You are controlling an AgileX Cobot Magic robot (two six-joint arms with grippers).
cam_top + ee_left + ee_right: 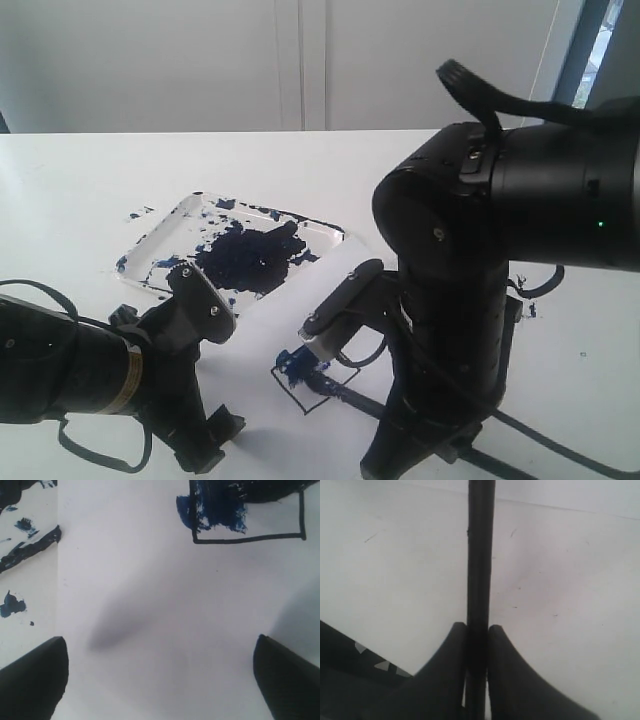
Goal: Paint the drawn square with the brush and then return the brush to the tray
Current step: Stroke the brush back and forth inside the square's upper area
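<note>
The right claw (477, 630) is pinched narrow on the brush (481, 555), whose handle runs straight out between its fingers. The wet tip is down in the left corner of the drawn square (318, 382), so the bare part lies right and nearer. The left claw (160, 672) hangs wide and empty just left of the square, the tray (160, 238) lies farther left and back, and no writing is readable.

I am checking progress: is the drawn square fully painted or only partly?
Partly. Blue paint covers only one corner of the drawn square; the visible rest inside its outline is bare white.
</note>
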